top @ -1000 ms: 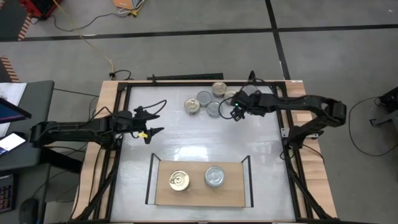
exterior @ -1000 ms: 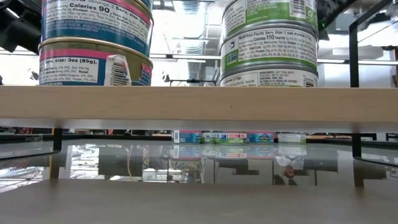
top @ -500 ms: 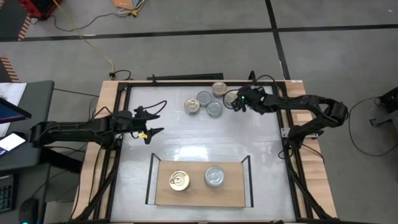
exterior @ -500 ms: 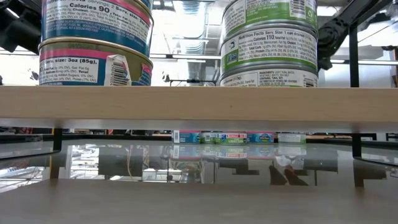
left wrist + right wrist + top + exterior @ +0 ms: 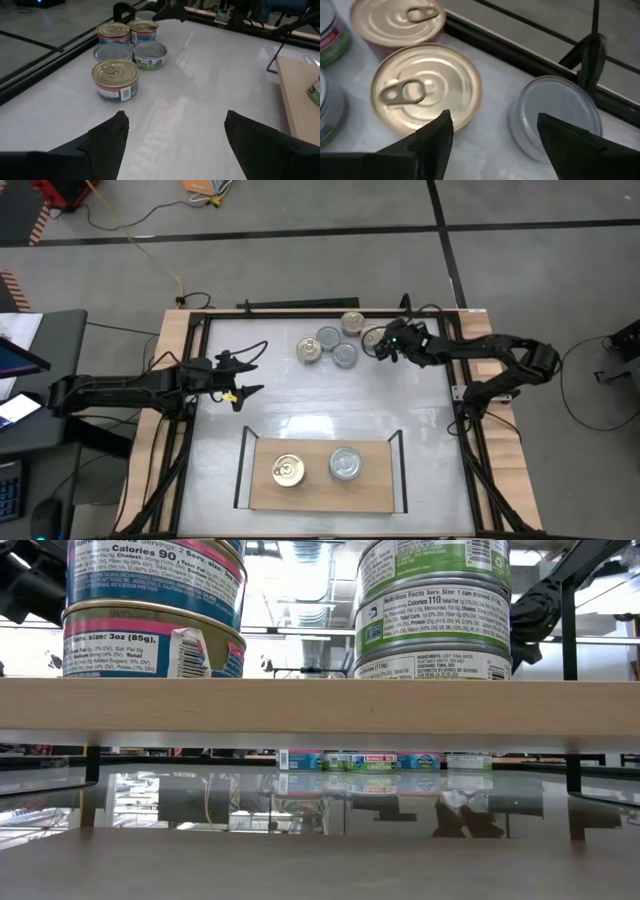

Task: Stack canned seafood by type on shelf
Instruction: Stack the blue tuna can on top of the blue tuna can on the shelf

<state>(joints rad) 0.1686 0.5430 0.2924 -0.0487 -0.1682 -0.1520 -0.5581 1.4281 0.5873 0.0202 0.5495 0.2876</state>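
Several loose tins of canned seafood [image 5: 344, 355] stand in a cluster at the table's far middle, some with gold lids and some with silver. My right gripper [image 5: 385, 345] hovers open at the cluster's right end. In its wrist view, its fingers [image 5: 432, 145] reach over a gold-lidded tin [image 5: 426, 87] and a silver-lidded tin [image 5: 555, 117], touching neither. The shelf [image 5: 320, 490] lies near the front edge and carries a gold-lidded stack [image 5: 288, 471] and a silver-lidded stack [image 5: 346, 464]. My left gripper [image 5: 245, 380] waits open at the table's left, above the tabletop.
A black frame rail [image 5: 520, 55] runs along the far edge just behind the tins. The shelf's black uprights [image 5: 241, 465] stand at both of its ends. Bare white tabletop [image 5: 320, 405] lies between the cluster and the shelf.
My right gripper has moved toward the table's far edge and come down over the right end of the tin cluster, tipping and rolling as it went. The tins and the shelf have not moved.
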